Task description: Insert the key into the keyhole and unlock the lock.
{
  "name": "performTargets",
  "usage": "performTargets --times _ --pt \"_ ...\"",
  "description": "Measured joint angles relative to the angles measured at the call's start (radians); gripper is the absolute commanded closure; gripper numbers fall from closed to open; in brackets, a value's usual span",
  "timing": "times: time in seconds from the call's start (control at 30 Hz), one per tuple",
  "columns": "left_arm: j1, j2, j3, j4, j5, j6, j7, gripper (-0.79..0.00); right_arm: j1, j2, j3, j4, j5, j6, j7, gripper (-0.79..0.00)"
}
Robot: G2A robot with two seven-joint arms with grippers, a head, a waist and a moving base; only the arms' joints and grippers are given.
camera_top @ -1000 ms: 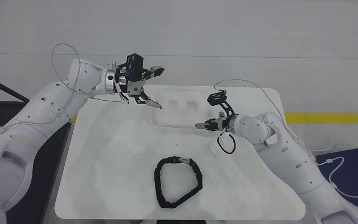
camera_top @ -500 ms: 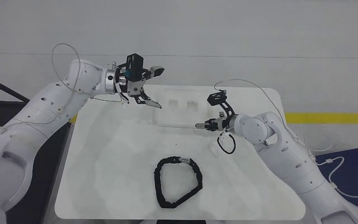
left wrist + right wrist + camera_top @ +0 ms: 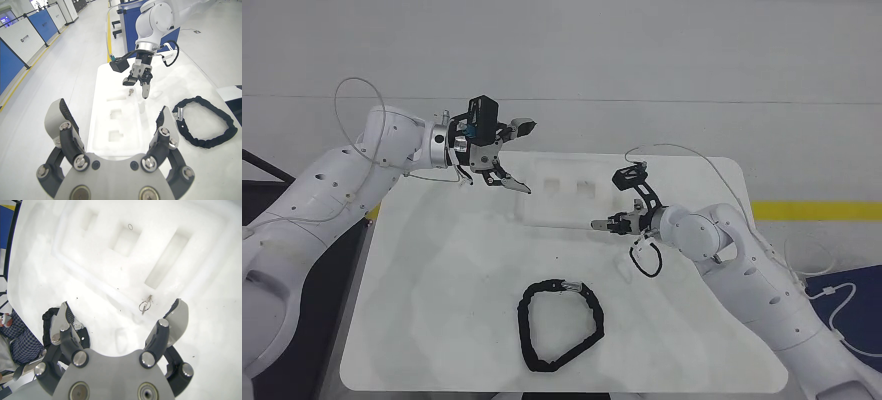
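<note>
right arm shifted and turned slightly in the last 1 s, left arm still. right gripper [image 3: 121, 306] released, hovering over key [image 3: 144, 306]; left gripper [image 3: 112, 108] released too. lock [image 3: 526, 325] untouched, grasp pending.

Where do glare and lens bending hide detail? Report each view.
Top view: white table and foam tray wash together, recesses faint. Left wrist view: wide lens bows the table edge; black chain lock stands out. Right wrist view: key shows clearly against bright foam.
</note>
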Motion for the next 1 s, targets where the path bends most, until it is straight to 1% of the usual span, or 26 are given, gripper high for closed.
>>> performTargets --times 0.17,0.2,0.23,0.3,0.33,0.37,0.43,0.5,0.57,0.63,0.7,0.73,0.77,0.83,0.87,1.0 --pt "0.0 0.0 0.0 0.0 0.0 0.0 0.0 -0.785 0.005 -0.004 -0.001 0.002 -0.025 -0.003 0.012 -0.785" --pt "0.0 0.0 0.0 0.0 0.0 0.0 0.0 -0.785 0.007 -0.005 -0.002 0.004 -0.029 -0.003 0.014 -0.693" --pt "0.0 0.0 0.0 0.0 0.0 0.0 0.0 -0.785 0.01 -0.006 -0.004 0.006 -0.035 -0.003 0.017 -0.619" --pt "0.0 0.0 0.0 0.0 0.0 0.0 0.0 -0.785 0.016 -0.009 -0.008 0.009 -0.046 -0.003 0.021 -0.579" --pt "0.0 0.0 0.0 0.0 0.0 0.0 0.0 -0.785 0.018 -0.011 -0.009 0.011 -0.05 -0.002 0.022 -0.533" --pt "0.0 0.0 0.0 0.0 0.0 0.0 0.0 -0.785 0.021 -0.012 -0.01 0.015 -0.057 -0.001 0.024 -0.523" --pt "0.0 0.0 0.0 0.0 0.0 0.0 0.0 -0.785 0.026 -0.014 -0.013 0.02 -0.077 0.005 0.031 -0.548" --pt "0.0 0.0 0.0 0.0 0.0 0.0 0.0 -0.785 0.03 -0.015 -0.014 0.021 -0.097 0.014 0.038 -0.517" --pt "0.0 0.0 0.0 0.0 0.0 0.0 0.0 -0.785 0.033 -0.017 -0.015 0.022 -0.115 0.027 0.046 -0.437" --pt "0.0 0.0 0.0 0.0 0.0 0.0 0.0 -0.785 0.035 -0.018 -0.018 0.022 -0.131 0.037 0.057 -0.394" --pt "0.0 0.0 0.0 0.0 0.0 0.0 0.0 -0.785 0.038 -0.02 -0.023 0.023 -0.153 0.047 0.071 -0.388" --pt "0.0 0.0 0.0 0.0 0.0 0.0 0.0 -0.785 0.039 -0.022 -0.025 0.024 -0.162 0.052 0.078 -0.397" --pt "0.0 0.0 0.0 0.0 0.0 0.0 0.0 -0.785 0.041 -0.023 -0.026 0.024 -0.168 0.055 0.084 -0.437" --pt "0.0 0.0 0.0 0.0 0.0 0.0 0.0 -0.785 0.043 -0.025 -0.028 0.024 -0.178 0.058 0.091 -0.419" --pt "0.0 0.0 0.0 0.0 0.0 0.0 0.0 -0.785 0.043 -0.026 -0.029 0.024 -0.18 0.059 0.093 -0.366" --pt "0.0 0.0 0.0 0.0 0.0 0.0 0.0 -0.785 0.044 -0.032 -0.034 0.028 -0.19 0.066 0.101 -0.342"
